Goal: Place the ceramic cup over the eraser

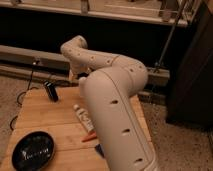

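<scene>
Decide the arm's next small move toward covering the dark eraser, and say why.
Probably ease the arm over toward the eraser, which stands uncovered near the wooden table's far left corner. The gripper is hidden behind the arm's bulky link by the table's far edge, and no ceramic cup shows, so whether it is held cannot be told.

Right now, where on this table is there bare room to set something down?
Bare wood lies between the eraser, the black bowl and the white bottle. It is crowded beside the arm: bottle, orange piece. The gripper is hidden behind the arm.
</scene>
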### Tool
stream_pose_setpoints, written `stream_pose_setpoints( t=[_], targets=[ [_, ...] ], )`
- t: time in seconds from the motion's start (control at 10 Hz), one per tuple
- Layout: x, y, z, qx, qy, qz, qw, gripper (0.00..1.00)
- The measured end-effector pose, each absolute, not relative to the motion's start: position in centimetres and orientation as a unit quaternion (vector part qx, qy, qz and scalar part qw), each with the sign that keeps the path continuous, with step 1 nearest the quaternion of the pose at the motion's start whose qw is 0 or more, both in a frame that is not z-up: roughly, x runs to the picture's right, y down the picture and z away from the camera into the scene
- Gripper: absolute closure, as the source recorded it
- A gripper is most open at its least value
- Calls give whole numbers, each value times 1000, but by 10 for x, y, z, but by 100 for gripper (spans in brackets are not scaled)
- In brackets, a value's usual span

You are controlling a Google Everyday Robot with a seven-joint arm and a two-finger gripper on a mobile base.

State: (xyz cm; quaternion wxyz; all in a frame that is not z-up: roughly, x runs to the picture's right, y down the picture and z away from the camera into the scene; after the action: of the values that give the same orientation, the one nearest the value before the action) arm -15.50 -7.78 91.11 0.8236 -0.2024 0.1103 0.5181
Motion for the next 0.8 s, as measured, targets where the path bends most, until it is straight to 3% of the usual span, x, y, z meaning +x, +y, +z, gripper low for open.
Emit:
stream_pose_setpoints(
  t=[0.6,0.7,0.8],
  targets=[
    [-152,-45,945,-187,152,503,830,21],
    [-150,-45,946,-186,153,505,829,26],
    [-149,-44,948,-187,155,507,827,38]
  ],
)
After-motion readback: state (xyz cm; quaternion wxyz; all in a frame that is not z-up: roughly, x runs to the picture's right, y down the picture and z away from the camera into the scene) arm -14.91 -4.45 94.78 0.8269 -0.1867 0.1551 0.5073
